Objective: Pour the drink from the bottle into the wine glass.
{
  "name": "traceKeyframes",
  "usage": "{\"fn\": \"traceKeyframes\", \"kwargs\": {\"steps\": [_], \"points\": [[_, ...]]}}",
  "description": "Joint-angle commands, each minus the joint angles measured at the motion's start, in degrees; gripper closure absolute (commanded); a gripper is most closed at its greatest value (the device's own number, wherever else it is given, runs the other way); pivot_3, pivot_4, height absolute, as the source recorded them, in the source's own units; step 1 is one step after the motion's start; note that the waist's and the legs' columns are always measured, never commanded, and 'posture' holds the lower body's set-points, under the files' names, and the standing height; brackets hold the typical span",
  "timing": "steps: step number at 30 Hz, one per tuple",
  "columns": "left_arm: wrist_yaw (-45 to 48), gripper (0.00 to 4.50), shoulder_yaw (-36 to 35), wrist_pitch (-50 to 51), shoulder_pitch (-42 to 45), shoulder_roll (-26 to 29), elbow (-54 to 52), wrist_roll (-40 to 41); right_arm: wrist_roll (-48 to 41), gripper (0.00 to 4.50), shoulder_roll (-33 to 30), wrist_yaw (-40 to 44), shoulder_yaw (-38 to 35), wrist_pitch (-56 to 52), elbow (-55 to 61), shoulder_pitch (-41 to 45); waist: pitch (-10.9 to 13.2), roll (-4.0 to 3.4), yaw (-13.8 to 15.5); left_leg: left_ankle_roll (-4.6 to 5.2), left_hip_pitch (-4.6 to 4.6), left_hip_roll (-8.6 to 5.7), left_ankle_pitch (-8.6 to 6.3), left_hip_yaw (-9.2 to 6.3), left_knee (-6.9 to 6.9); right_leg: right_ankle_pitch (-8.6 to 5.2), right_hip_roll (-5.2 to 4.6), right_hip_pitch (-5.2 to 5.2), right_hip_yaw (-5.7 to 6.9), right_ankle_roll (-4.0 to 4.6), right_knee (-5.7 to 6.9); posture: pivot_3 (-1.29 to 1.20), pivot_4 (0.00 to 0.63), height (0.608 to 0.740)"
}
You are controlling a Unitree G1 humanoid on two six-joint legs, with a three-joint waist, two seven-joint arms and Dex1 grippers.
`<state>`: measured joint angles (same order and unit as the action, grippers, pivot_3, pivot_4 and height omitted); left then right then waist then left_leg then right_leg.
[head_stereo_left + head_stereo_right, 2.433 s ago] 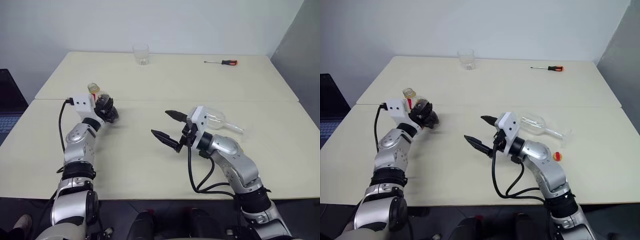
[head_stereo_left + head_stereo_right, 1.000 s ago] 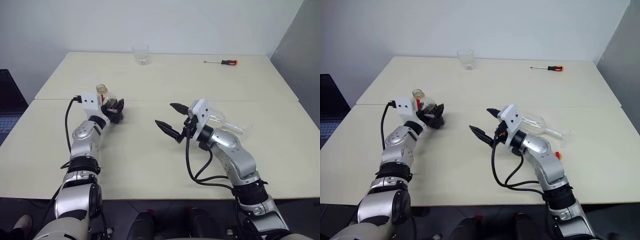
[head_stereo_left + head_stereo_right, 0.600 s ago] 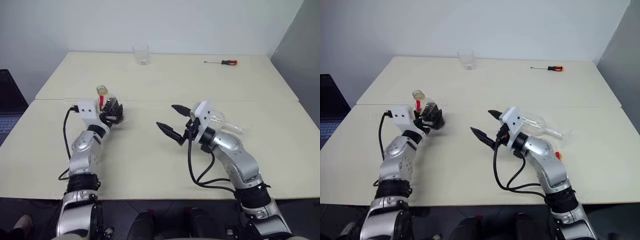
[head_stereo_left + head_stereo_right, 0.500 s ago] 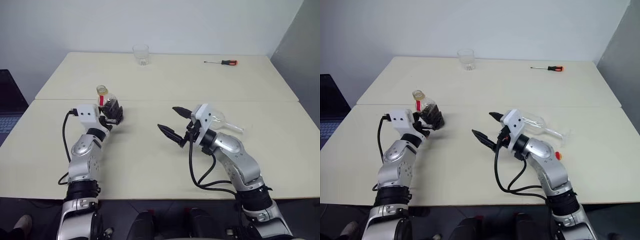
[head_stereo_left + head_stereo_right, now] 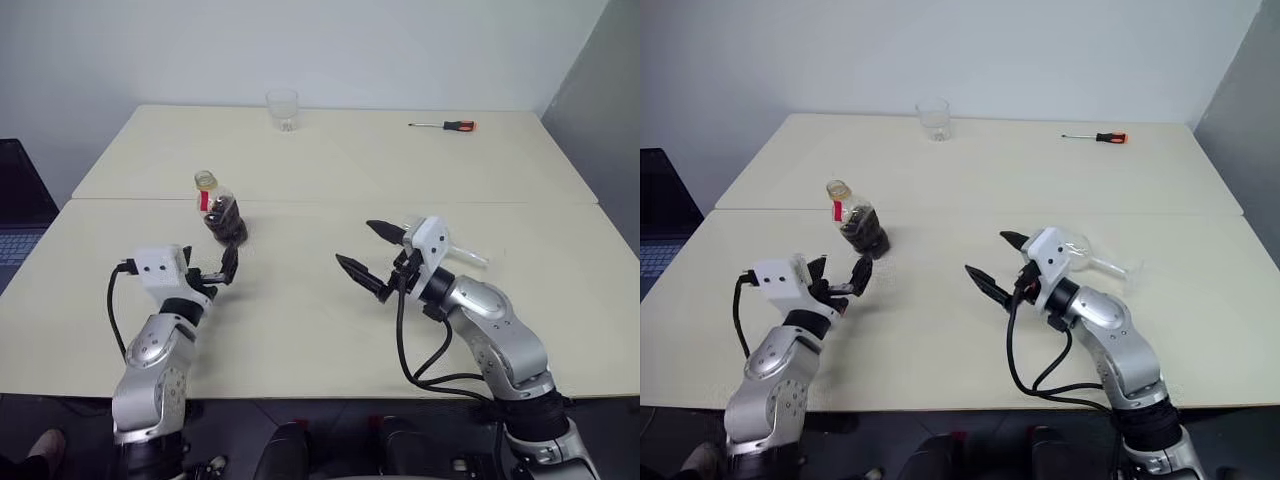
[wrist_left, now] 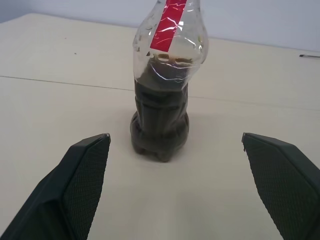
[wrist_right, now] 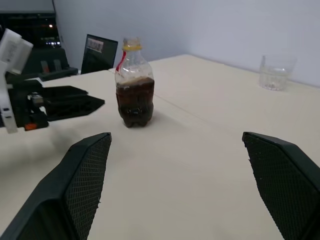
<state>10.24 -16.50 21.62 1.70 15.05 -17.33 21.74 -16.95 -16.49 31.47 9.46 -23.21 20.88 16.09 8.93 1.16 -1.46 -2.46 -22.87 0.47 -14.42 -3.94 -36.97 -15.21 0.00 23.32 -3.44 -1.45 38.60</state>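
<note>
The bottle (image 5: pixel 222 212) stood upright, free, at 12 o'clock of the left gripper (image 5: pixel 224 270), whose jaws were spread apart. The right gripper (image 5: pixel 374 252) was spread too, empty. The thin plastic was judged light and easily dented, best taken at the ribbed lower body.

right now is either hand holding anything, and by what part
Nothing is held. The left hand is open, apart from the upright bottle; the right hand is open over bare table.

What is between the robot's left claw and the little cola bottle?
Nothing: just bare table between the open left gripper and the bottle, plainly shown in the left wrist view.
</note>
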Motion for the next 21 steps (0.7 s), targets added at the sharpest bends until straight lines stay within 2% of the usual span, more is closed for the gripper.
{"fn": "traceKeyframes", "kwargs": {"steps": [1,5,9,14,21], "points": [[5.67,0.01,4.77,0.62,-0.16,2.88,-4.71,0.29,5.61,0.00,-4.73,-2.02,-1.39,0.56,2.59,-0.92,0.00,0.00,0.17,0.00,0.00,-0.02,0.00,0.01,0.00,-0.01,0.02,-0.01,0.02,-0.01,0.00,0.00,0.150,0.740],[11.93,0.01,9.32,4.08,4.16,4.21,-3.80,3.94,12.03,0.00,-9.41,-3.55,-0.59,2.43,1.17,-1.46,0.00,0.00,0.40,0.00,0.03,-0.11,0.00,0.24,-0.01,-0.08,0.08,-0.06,0.06,-0.03,0.01,0.00,0.150,0.740],[16.27,0.01,10.77,7.34,8.72,4.56,-2.60,7.91,17.35,0.00,-11.85,-4.87,-0.04,3.39,1.25,-1.45,0.00,0.00,-0.02,0.00,0.05,-0.08,0.00,0.33,0.00,-0.10,0.13,-0.06,0.01,-0.01,0.03,0.00,0.150,0.740],[21.63,0.01,12.71,6.63,12.67,6.80,-0.39,7.49,22.02,0.00,-13.02,-6.86,-0.27,2.86,2.07,-2.10,0.00,0.00,-0.16,0.00,0.08,-0.02,0.00,0.34,0.02,-0.12,0.22,-0.06,-0.03,0.01,0.04,0.00,0.150,0.740],[31.37,0.01,15.83,3.49,12.84,12.20,0.98,5.99,29.15,0.00,-15.65,-9.15,-1.29,0.59,1.98,-3.91,0.00,0.00,-0.03,0.00,0.08,-0.04,0.00,0.40,0.01,-0.13,0.20,-0.06,-0.07,0.01,0.03,0.00,0.150,0.740]]}}
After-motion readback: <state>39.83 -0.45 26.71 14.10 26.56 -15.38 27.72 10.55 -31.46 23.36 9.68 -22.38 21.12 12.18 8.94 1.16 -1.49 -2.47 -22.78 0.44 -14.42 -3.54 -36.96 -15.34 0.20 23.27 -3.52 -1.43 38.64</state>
